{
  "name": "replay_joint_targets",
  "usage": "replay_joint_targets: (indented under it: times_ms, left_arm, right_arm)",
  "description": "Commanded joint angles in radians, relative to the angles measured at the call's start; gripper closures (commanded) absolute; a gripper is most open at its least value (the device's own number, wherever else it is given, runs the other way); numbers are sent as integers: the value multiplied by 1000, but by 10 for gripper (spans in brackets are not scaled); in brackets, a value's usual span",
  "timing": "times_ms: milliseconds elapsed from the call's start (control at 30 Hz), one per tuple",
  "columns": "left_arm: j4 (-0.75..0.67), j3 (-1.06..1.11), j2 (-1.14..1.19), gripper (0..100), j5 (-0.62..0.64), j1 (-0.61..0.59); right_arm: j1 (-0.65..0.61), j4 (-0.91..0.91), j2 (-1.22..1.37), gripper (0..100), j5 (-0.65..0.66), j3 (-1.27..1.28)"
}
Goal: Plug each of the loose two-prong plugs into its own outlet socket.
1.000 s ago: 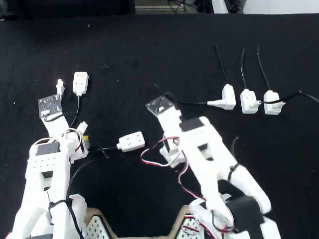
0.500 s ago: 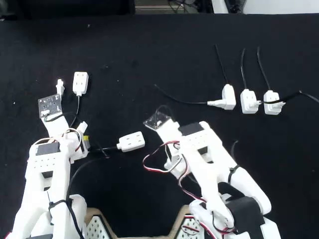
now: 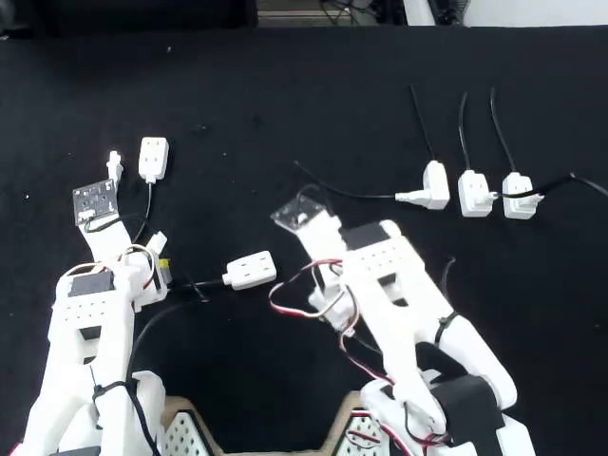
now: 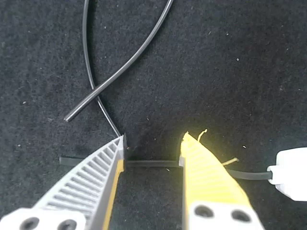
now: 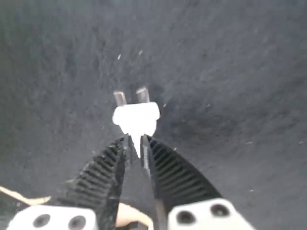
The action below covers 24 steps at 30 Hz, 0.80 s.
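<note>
My right gripper (image 5: 135, 141) is shut on a white two-prong plug (image 5: 136, 115), prongs pointing away, held over the black table. My left gripper (image 4: 152, 143) is open and down on the table, its fingers straddling a thin black cable (image 4: 148, 164). That cable leads to a white outlet socket (image 4: 290, 172), which lies between the two arms (image 3: 252, 270). A second white socket (image 3: 153, 158) lies at the far left with a small white plug (image 3: 114, 163) beside it. The right arm (image 3: 380, 275) stands mid-table.
Three white plug-and-socket pieces (image 3: 473, 193) with black cables sit in a row at the right. A loose black cable (image 3: 332, 188) runs left from the nearest of them. Another black cable (image 4: 129, 62) crosses the cloth ahead of my left gripper.
The right arm's wrist pulled back toward the near edge, then eased slightly forward again. The left arm has stayed still.
</note>
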Motion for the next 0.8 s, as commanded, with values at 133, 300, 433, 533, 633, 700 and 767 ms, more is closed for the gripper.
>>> replay_joint_targets:
  times_ms: [133, 300, 433, 533, 633, 700, 767]
  left_arm:
    - [-11, -5, -25, 808, 5, -12]
    - [-11, -5, -25, 808, 5, -12]
    - [-12, -5, -25, 808, 5, -12]
    - [-12, -5, -25, 808, 5, -12]
    - [-12, -5, -25, 808, 5, -12]
    - [-12, -5, -25, 808, 5, -12]
    - [-12, -5, -25, 808, 5, -12]
  right_arm:
    - [9, 12, -35, 982, -17, -87]
    - [6, 2, -35, 893, -11, -25]
    - [11, -49, -41, 878, -11, 36]
    - [2, -126, -33, 878, -12, 91]
    - [-17, -173, -41, 878, -20, 127]
    - [-21, -175, -41, 878, -20, 122]
    - [-32, -173, -41, 878, -20, 111]
